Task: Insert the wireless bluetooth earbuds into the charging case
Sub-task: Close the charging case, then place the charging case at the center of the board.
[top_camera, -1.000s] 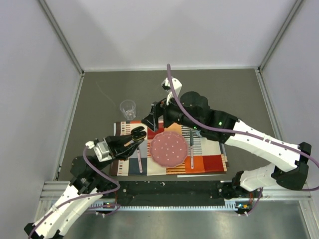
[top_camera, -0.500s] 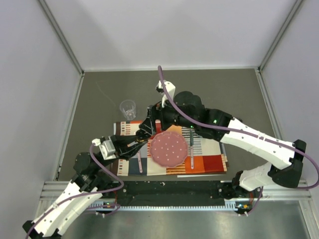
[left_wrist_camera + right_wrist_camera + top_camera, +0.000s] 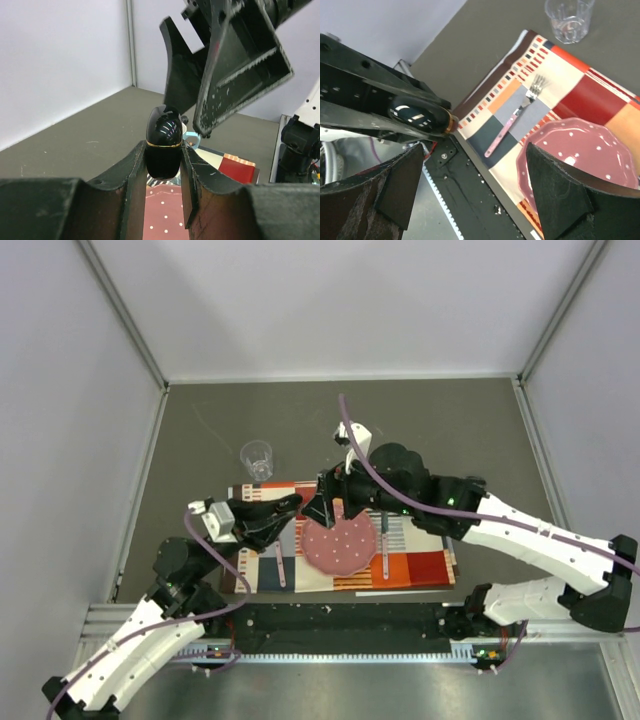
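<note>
Top: left pincer [image 3: 288, 506] and right pincer [image 3: 322, 502] sit tip to tip over the placemat [image 3: 420, 565], beside the pink plate [image 3: 340, 545].
Left wrist: left pincer clamps the charging case [image 3: 163, 142], lid shut, raised.
Right wrist: right pincer spread wide, case just ahead of its fingers.

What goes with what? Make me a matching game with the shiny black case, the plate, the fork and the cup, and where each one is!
Things:
1. charging case
2. plate
3. fork
4. clear cup

Places:
A. on the bare table, beyond the placemat
B. lying on the placemat beside the plate
C. gripped in the left end effector
D. in the middle of the placemat

Pairs: 1-C, 2-D, 3-B, 4-A
</note>
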You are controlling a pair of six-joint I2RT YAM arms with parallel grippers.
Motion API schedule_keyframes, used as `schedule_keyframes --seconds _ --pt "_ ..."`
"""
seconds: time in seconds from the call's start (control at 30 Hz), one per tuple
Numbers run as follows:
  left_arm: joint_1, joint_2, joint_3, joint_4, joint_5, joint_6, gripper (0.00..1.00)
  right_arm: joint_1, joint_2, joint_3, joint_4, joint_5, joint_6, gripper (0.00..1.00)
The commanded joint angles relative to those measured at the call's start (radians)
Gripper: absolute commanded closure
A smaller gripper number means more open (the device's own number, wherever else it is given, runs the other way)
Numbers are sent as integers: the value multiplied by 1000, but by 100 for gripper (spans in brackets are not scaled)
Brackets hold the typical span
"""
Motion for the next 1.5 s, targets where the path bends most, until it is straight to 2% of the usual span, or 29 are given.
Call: schedule_keyframes --seconds 0.0,0.03,0.13,0.2,0.23,0.37,0.53,0.6,0.77,0.87,1.07,1.3,1.47 --pt "1 65 72 84 -36 -56 100 2 -72 -39 -2 142 26 16" --pt "1 80 93 67 -47 -66 100 -1 -105 -65 -8 243 58 14" --pt "1 158 177 -32 -108 -114 100 -55 -187 -113 -37 354 135 12" --pt "1 253 232 -84 -105 -128 100 -101 -228 -152 -54 353 172 12" --pt "1 293 307 -159 -107 -132 100 -150 -265 -166 -65 342 198 12" --pt "3 522 489 -284 -78 -165 100 -193 -363 -219 -77 374 204 12" --pt "30 819 631 -241 40 -258 100 -195 -441 -232 -108 412 186 12" --pt "58 945 671 -229 94 -348 100 -196 -474 -234 -130 423 178 12" --pt "135 1155 736 -94 276 -526 100 -196 -521 -232 -166 444 158 12" --pt "188 1284 786 -54 315 -608 100 -196 -541 -231 -191 463 152 12" --pt "224 1496 950 -177 275 -577 100 -196 -573 -235 -219 471 151 12" --pt "231 1669 1118 -301 229 -554 100 -196 -587 -240 -234 474 152 12" --pt "231 1749 1144 -321 205 -557 100 -196 -589 -239 -240 464 151 12"
